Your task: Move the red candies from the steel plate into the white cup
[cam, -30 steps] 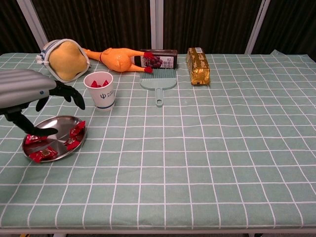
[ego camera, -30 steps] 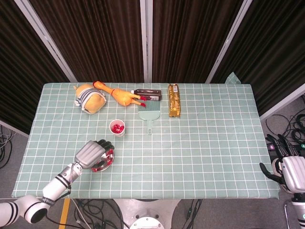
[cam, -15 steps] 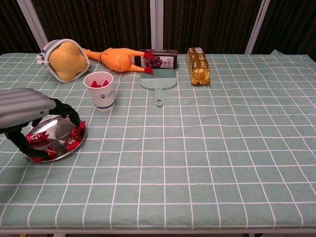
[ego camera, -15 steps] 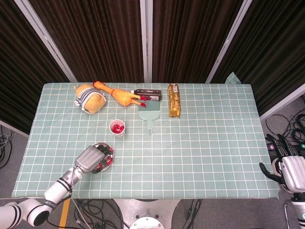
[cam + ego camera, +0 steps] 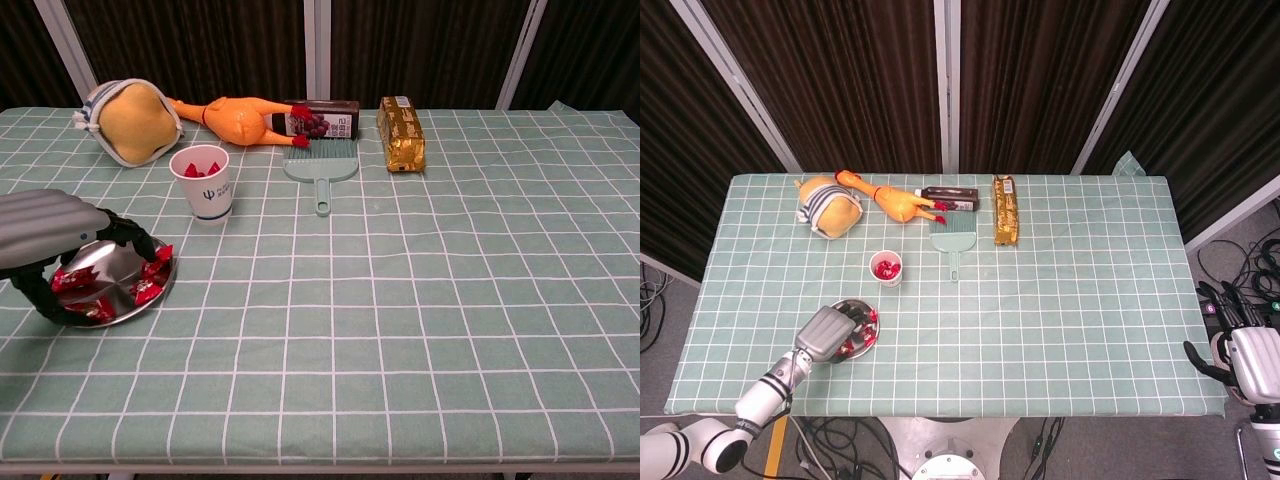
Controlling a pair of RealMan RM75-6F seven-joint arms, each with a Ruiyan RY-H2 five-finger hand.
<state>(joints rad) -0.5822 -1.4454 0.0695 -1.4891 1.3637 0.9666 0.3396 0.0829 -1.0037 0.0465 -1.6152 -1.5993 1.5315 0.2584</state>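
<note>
While the left hand (image 5: pixel 55 245) curls over the steel plate (image 5: pixel 120 262), whether it pinches a candy — I cannot tell. Red candies (image 5: pixel 155 272) look light, crinkly-wrapped, slippery — pinch one mid-body; white cup (image 5: pixel 203 182) sits at one o'clock.

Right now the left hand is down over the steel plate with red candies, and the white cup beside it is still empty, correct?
Not quite. The left hand is down over the steel plate, but the white cup is not empty: the chest view shows red candies already inside it. More red candies lie on the plate.

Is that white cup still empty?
No, the white cup already has red candies inside it, seen from the chest view.
</note>
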